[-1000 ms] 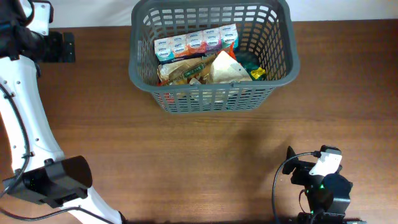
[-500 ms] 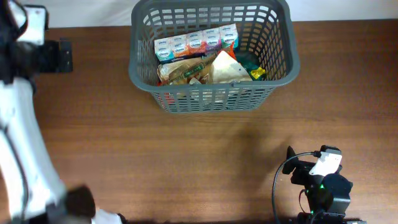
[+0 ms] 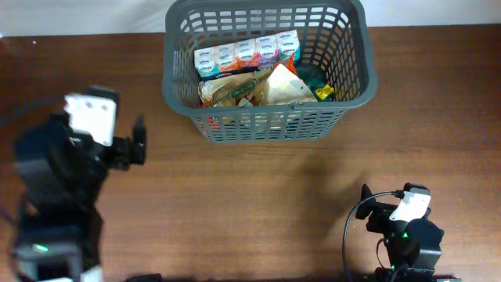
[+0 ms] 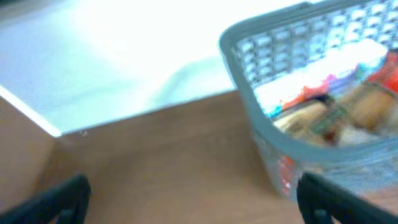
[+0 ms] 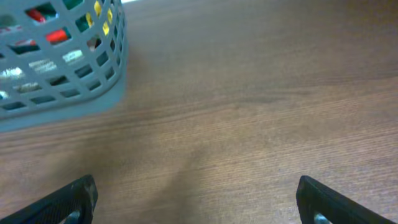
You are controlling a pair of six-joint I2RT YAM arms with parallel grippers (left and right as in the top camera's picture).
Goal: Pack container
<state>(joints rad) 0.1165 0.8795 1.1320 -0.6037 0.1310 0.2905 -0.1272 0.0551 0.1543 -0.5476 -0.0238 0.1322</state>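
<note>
- We see the container (image 3: 266, 127), a dark grey basket with slotted walls, standing at the top centre of the overhead frame on the brown wooden table (image 3: 258, 196).
- Inside it, a row of small printed packs (image 3: 246, 55) lies along the upper side. Below them are a brownish packet (image 3: 231, 90) and a pale triangular packet (image 3: 286, 86), with a yellow item (image 3: 325, 92) at the right.
- The left gripper (image 3: 139, 142) sits at the middle left of the overhead frame, left of the basket and apart from it.
- In the blurred left wrist view, its fingers (image 4: 62, 199) show at the two lower corners. The jaws stand wide apart with only table between them, and the basket (image 4: 261, 118) fills the upper right.
- The right gripper (image 3: 364, 202) is at the lower right of the overhead frame, well apart from the basket.
- In the right wrist view, its fingers (image 5: 74, 199) also sit at the lower corners, jaws apart and holding nothing. The basket's corner (image 5: 62, 93) shows at the upper left.
</note>
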